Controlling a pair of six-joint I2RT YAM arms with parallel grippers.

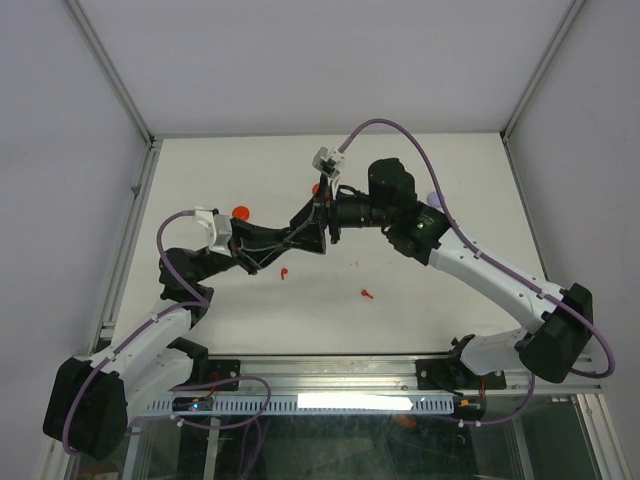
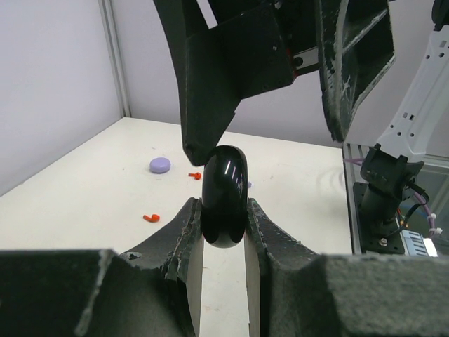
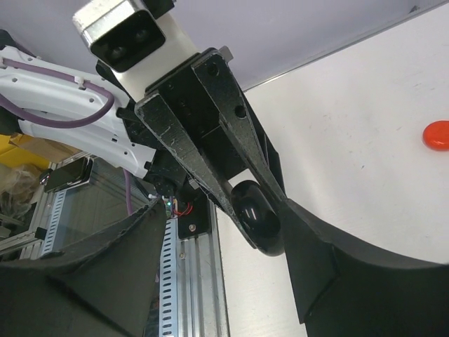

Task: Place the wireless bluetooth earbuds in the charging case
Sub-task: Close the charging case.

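Observation:
My left gripper (image 2: 223, 205) is shut on a glossy black oval charging case (image 2: 224, 193), held edge-on above the table; its lid looks closed. My right gripper (image 3: 224, 210) is open, and its fingers (image 2: 224, 77) straddle the case from the right; one pad sits next to the case (image 3: 258, 216). The two grippers meet at mid-table in the top view (image 1: 325, 222). Two red earbuds (image 1: 285, 273) (image 1: 367, 294) lie on the table near them and also show in the left wrist view (image 2: 150, 217) (image 2: 194, 175). I see no black earbud.
A red disc (image 1: 240, 213) lies left of the grippers, and one shows in the right wrist view (image 3: 437, 135). A lavender disc (image 1: 434, 200) lies at the right and shows in the left wrist view (image 2: 160, 165). A metal rail (image 1: 330, 372) runs along the near edge.

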